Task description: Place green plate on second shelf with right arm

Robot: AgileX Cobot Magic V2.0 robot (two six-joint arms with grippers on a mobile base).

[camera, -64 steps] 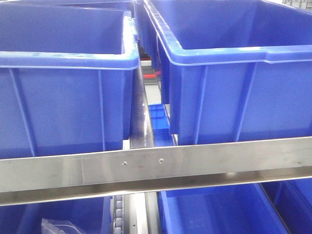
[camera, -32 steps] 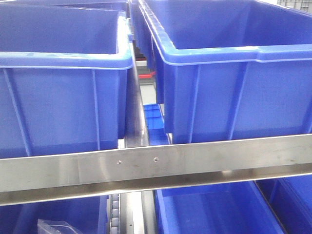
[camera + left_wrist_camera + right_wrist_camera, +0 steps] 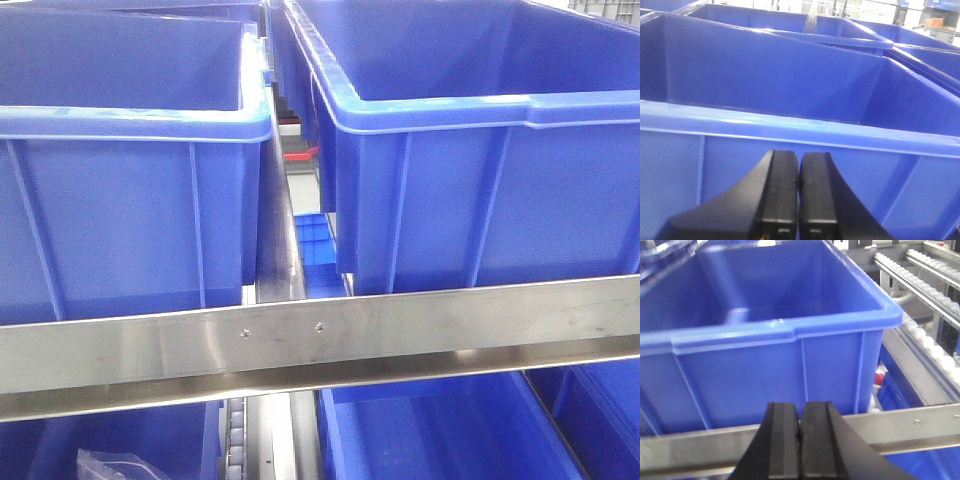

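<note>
on my left the left gripper [image 3: 799,200] has its two black pads pressed flat together with nothing between them, parked level with the rim of the left blue bin [image 3: 130,120]; i read that as an idle arm tucked out of the way. in the front view a steel rail [image 3: 320,340] runs across under both bins, with a gap between them showing a smaller blue tray [image 3: 318,245] further back. the right blue bin [image 3: 470,110] sits just beside the left one. my right gripper [image 3: 800,440] is also fully closed and empty, pointing at that bin above the rail. the green plate is in none of my views, so i judge the pick is not yet made and i must find it first.
</note>
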